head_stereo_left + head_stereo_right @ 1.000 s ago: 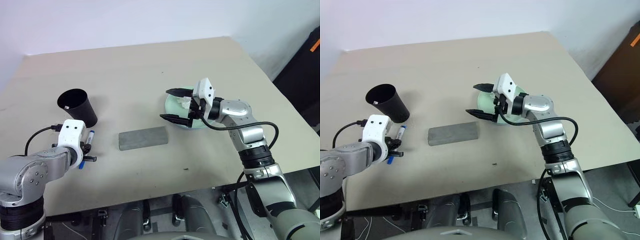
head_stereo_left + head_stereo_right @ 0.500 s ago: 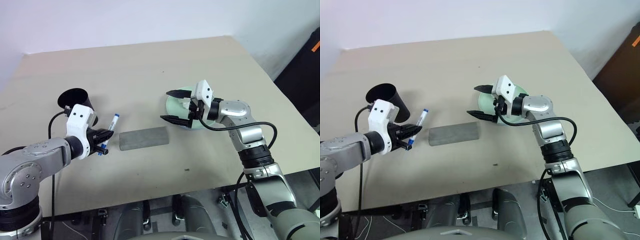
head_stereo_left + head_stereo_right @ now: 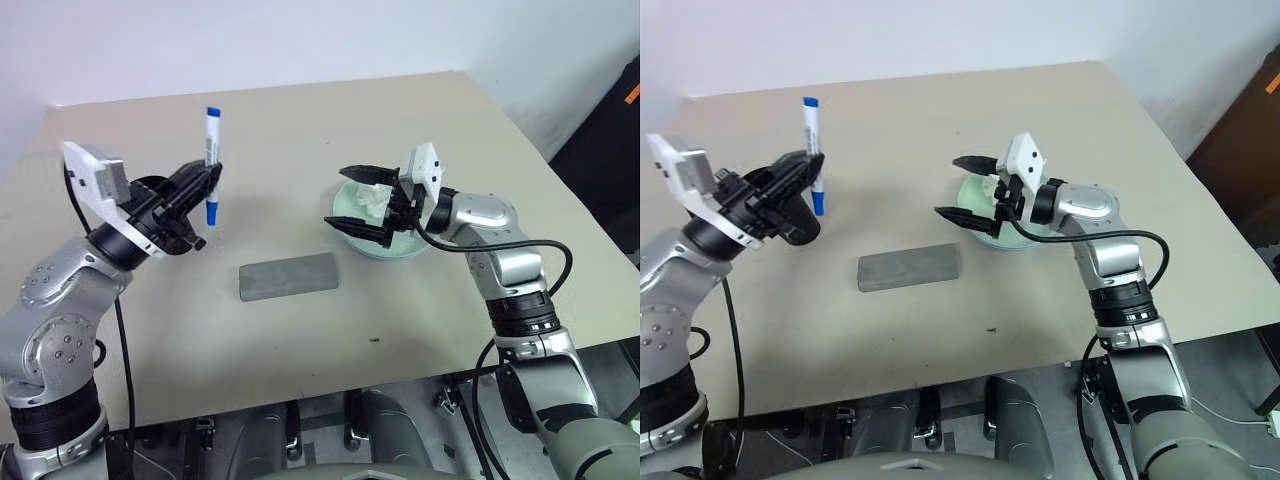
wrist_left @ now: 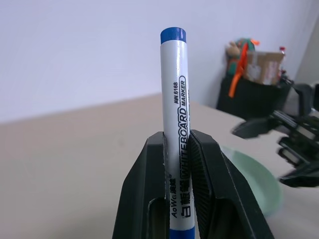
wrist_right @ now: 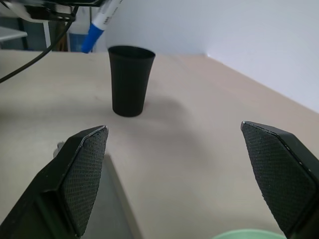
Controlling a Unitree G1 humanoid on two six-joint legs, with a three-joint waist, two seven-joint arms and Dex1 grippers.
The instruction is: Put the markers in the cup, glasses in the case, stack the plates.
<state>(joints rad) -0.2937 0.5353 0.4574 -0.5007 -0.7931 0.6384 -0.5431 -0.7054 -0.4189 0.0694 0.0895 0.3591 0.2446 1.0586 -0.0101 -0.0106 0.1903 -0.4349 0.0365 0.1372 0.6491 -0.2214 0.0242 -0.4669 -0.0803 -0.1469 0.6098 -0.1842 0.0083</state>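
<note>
While the left gripper (image 3: 205, 185) stood raised at the left of the beige tabletop (image 3: 300, 140), its two black fingers (image 4: 149, 199) were clamped on the lower barrel of a slim white whiteboard marker with a blue cap (image 3: 212, 160), held upright off to the side of the matte black tapered plastic cup (image 5: 129, 79) that stood just behind the gripper. The marker looked light, rigid and smooth, so a hold this low could let it swing or slip; a grip near mid-barrel seemed safer. Further right, a flat grey rectangular glasses case (image 3: 287, 276) lay closed near the tabletop's middle; it probably was a stiff, light shell best taken across its narrow width. At the right, the right gripper (image 3: 368, 203) hovered with fingers wide apart and empty over a pale mint green round plate (image 3: 400, 246) carrying crumpled white tissue (image 3: 372, 202). The plate appeared hard and slick, best taken by its rim.
</note>
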